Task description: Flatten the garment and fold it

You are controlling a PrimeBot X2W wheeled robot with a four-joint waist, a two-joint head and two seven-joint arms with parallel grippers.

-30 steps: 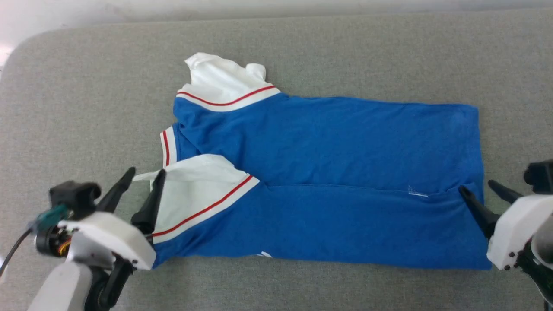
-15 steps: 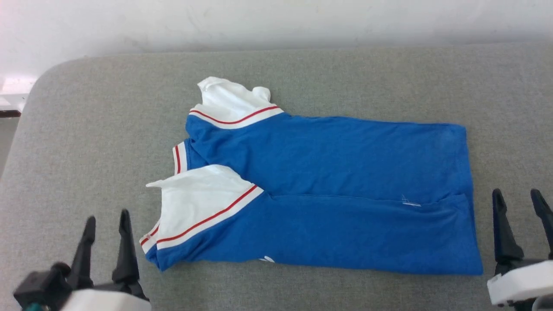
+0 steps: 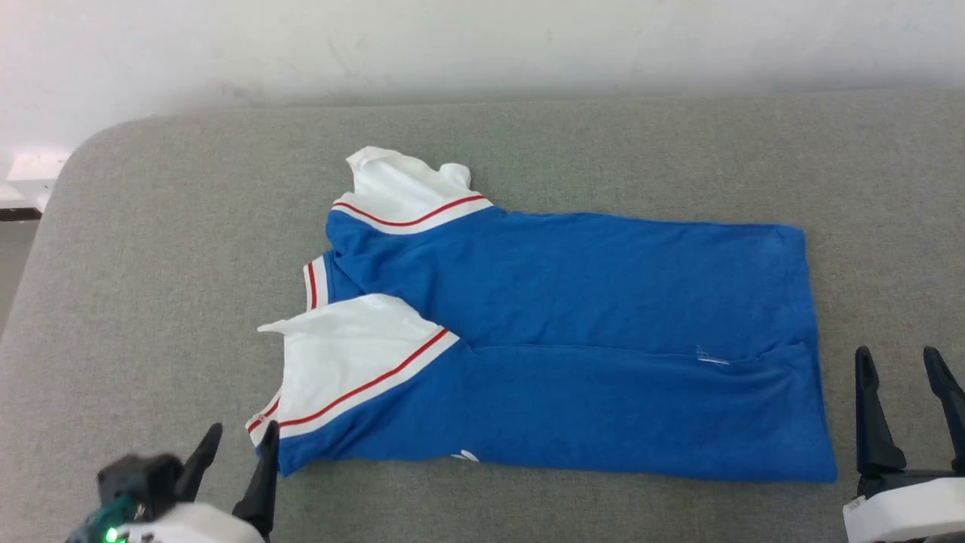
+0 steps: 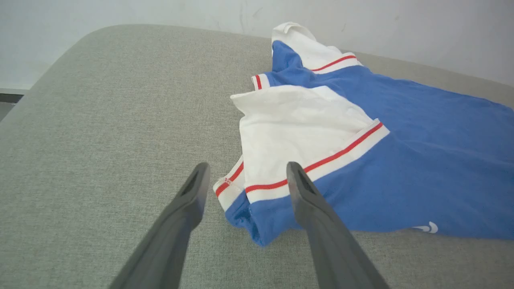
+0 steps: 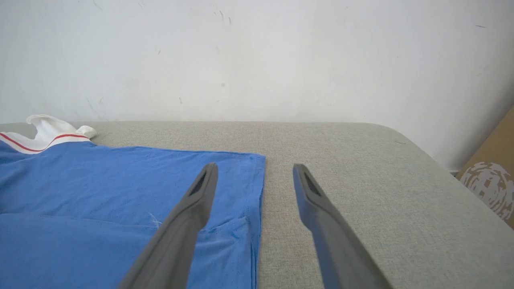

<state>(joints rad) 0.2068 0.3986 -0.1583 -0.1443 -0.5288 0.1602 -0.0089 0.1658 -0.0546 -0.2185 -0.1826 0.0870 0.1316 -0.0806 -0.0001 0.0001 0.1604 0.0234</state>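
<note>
The garment is a bright blue T-shirt with white sleeves edged in red and white, lying folded lengthwise into a long band on the grey surface, sleeves to the left. My left gripper stands open just off its near-left corner, holding nothing. In the left wrist view, the garment's corner lies between the left gripper fingers' lines, a little beyond the tips. At the near right, my right gripper is open and empty beside the hem. The right wrist view shows the right gripper straddling the garment's hem edge.
The grey padded surface has rounded corners at far left and far right. A white wall stands behind it. A brown cardboard box sits past the right edge.
The head camera has tilted up, showing more wall. Both grippers drew back toward me. The garment lies as before.
</note>
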